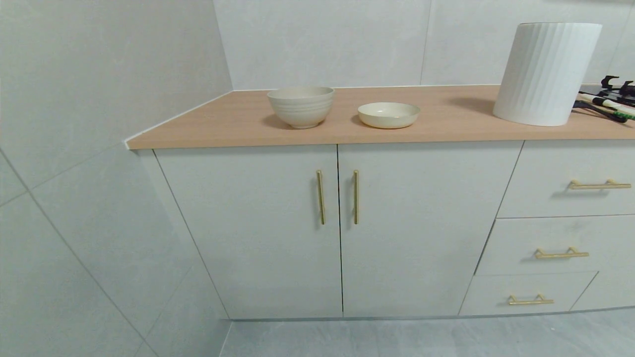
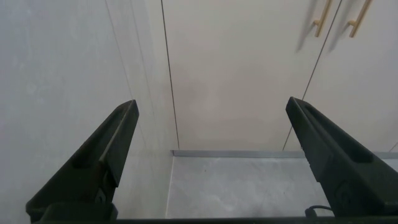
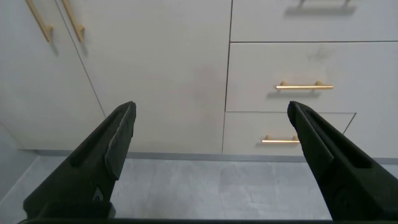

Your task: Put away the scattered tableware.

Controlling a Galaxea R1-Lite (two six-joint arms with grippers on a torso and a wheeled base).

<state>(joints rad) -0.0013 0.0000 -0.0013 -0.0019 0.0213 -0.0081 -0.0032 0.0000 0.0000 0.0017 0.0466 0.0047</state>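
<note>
Bowl (image 1: pixel 301 106) and shallow dish (image 1: pixel 388 114) sit apart on wooden countertop (image 1: pixel 446 119); left gripper (image 2: pixel 211 109) and right gripper (image 3: pixel 211 111) both spread wide, empty, low before cabinet doors (image 1: pixel 297 223).

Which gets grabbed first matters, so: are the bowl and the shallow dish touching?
Apart. The head view shows bare countertop between the bowl and the shallow dish.

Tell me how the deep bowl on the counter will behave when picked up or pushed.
The bowl looks rigid, so it should keep its shape in a grip. Its matte, ribbed wall probably gives fair friction. It narrows to a small foot, so a push near the rim may tip it.
</note>
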